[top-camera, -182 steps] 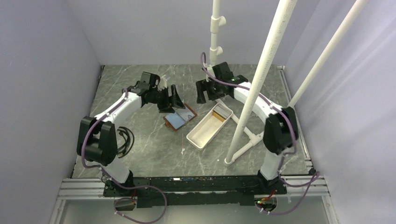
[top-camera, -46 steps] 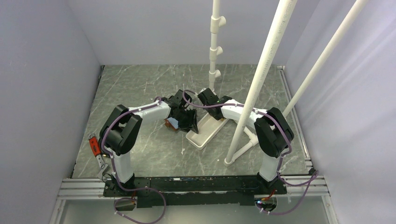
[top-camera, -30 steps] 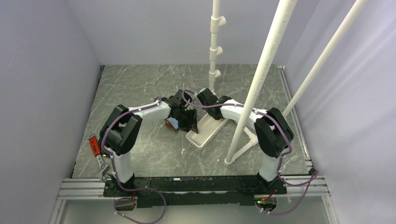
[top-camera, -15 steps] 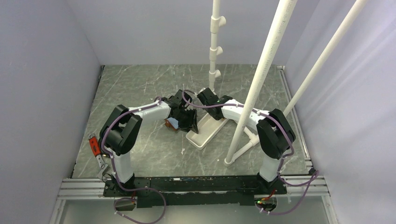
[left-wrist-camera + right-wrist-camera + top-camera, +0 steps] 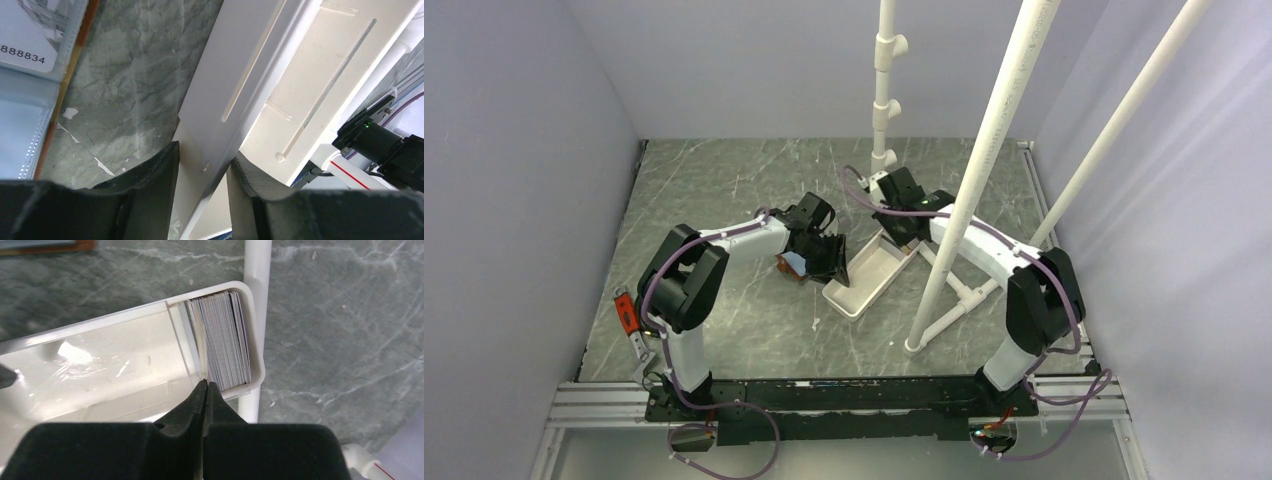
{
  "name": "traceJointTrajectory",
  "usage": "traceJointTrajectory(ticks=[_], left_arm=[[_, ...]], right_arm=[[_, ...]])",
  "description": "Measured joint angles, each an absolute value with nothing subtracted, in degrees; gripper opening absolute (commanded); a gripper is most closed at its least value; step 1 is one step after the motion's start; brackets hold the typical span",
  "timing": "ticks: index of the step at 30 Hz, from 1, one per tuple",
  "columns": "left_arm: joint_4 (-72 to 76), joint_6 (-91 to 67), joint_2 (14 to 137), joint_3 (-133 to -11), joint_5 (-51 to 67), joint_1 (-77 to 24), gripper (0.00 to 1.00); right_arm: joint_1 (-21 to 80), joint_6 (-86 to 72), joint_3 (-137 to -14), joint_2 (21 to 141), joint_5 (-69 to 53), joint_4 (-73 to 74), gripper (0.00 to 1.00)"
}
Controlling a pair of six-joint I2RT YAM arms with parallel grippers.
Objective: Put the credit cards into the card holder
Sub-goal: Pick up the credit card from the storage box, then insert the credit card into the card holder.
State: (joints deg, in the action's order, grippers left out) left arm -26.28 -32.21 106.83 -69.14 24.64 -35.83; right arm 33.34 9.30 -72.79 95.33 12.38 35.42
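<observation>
Pick-up from the stack looks like the step: cards (image 5: 222, 337) stand on edge at one end of the tray (image 5: 125, 310), and our right gripper (image 5: 205, 386) has its fingers pressed together at the stack's near edge, tho we can't tell if a card is pinched btwn them. Our left gripper (image 5: 202, 167) is partly open, astride the tray wall just beside the holder (image 5: 794, 265), which lies open. Next we'd need one card only, lifted clear & carried to a free pocket.
</observation>
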Motion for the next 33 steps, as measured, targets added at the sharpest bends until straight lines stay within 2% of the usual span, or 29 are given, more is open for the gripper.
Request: traceJointTrajectory(ticks=[3,8,11,16,20,22,26,33], left_arm=[[-26.46,-32.32,106.83,-69.14,24.71,-35.83,0.51],[-28.32,-32.64,106.83,-69.58,24.86,-35.55,0.71],[-29.23,-32.93,106.30,-70.28,25.96,-34.65,0.77],[-32.01,-32.67,98.26,-69.01,29.02,-28.21,0.89],[-33.12,-31.99,87.15,-65.32,30.76,-17.47,0.89],[-33.98,-31.29,85.03,-64.71,31.31,-12.10,0.92],[-34.41,-30.41,89.38,-63.86,31.75,-7.94,0.92],[-32.25,-31.33,100.60,-60.34,33.17,-7.75,0.80]], right_arm=[[31.20,7.79,-72.79,92.88,7.35,36.16,0.00],[27.90,4.01,-75.83,90.56,0.78,36.69,0.00],[27.68,1.85,-78.89,90.72,-2.17,36.34,0.00],[27.94,-0.91,-84.71,93.54,-7.01,35.42,0.00],[28.93,-3.79,-89.84,99.92,-13.13,32.08,0.00],[29.95,-5.67,-92.18,104.22,-16.75,30.39,0.00],[31.48,-8.86,-95.26,112.29,-24.03,28.29,0.00],[31.75,-10.50,-99.66,119.90,-34.11,29.85,0.00]])
